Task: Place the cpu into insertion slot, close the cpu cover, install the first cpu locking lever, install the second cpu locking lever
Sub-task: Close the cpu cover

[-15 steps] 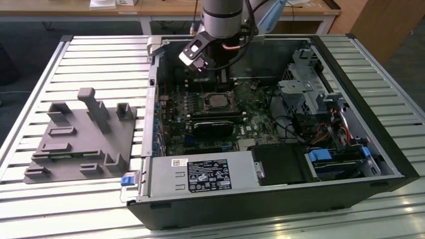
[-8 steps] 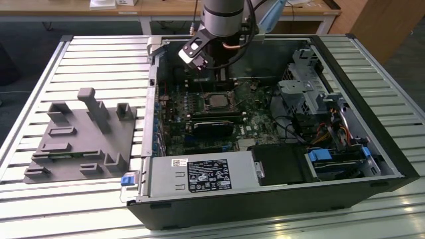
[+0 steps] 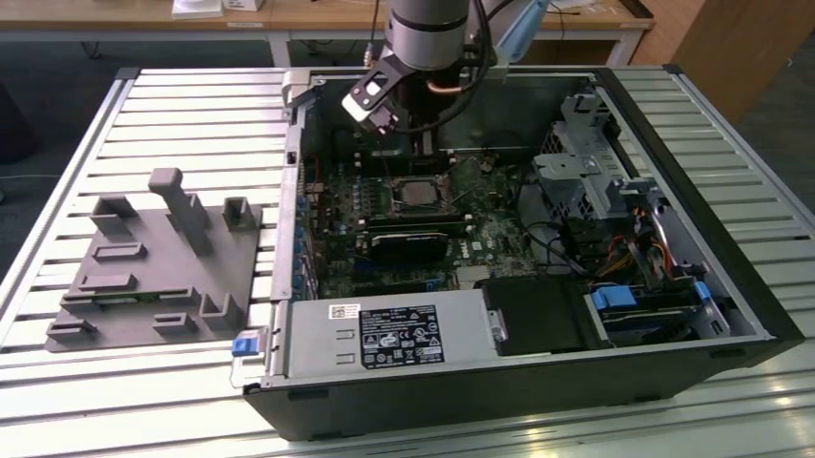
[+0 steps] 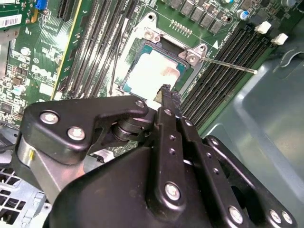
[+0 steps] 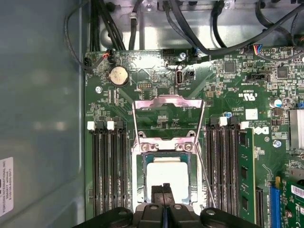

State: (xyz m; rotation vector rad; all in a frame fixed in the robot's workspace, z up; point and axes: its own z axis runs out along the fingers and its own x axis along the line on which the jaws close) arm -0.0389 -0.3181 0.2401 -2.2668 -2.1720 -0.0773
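Note:
The cpu (image 5: 167, 175) lies flat in the insertion slot (image 5: 140, 176), its silvery top facing up; it also shows in the second wrist view (image 4: 152, 71). The cpu cover (image 5: 168, 101) is swung open and stands up behind the socket, with green board visible through its window. A thin locking lever (image 4: 228, 64) juts out free beside the socket. My gripper (image 5: 164, 189) hovers just above the chip's near edge, its two black fingers pressed together with nothing between them. In the exterior view the gripper (image 3: 429, 153) hangs inside the open computer case over the socket (image 3: 414, 191).
Long black memory slots (image 5: 107, 171) flank the socket on both sides. A black card (image 3: 410, 239) lies in front of the socket, a power supply (image 3: 382, 336) nearer still. Drive cage and cables (image 3: 598, 181) fill the exterior view's right. A grey fixture (image 3: 153, 267) sits outside the case.

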